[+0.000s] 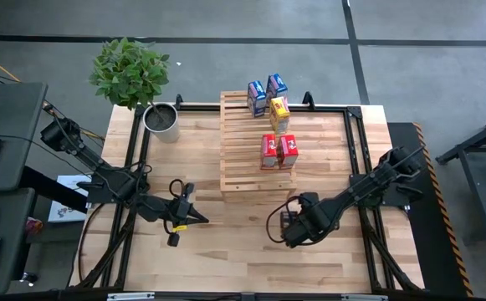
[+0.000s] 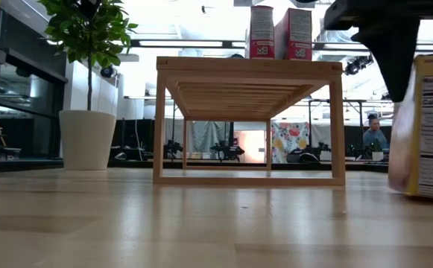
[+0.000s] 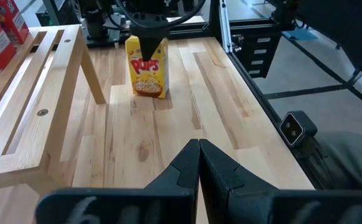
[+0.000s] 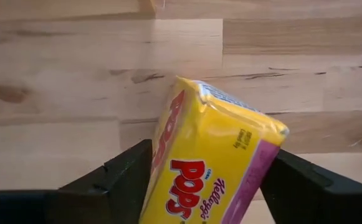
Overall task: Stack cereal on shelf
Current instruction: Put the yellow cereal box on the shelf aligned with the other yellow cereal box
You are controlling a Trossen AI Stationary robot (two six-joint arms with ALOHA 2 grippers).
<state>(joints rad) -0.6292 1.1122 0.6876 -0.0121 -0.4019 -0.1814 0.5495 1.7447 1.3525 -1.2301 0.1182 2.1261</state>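
Right gripper, jaws closing on a yellow cereal box, near the shelf; left gripper, jaws together.

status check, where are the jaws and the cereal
Right gripper closing on yellow Pops box, on the table in front of the shelf. Left gripper shut, empty, waiting. Five boxes on shelf. Path clear.
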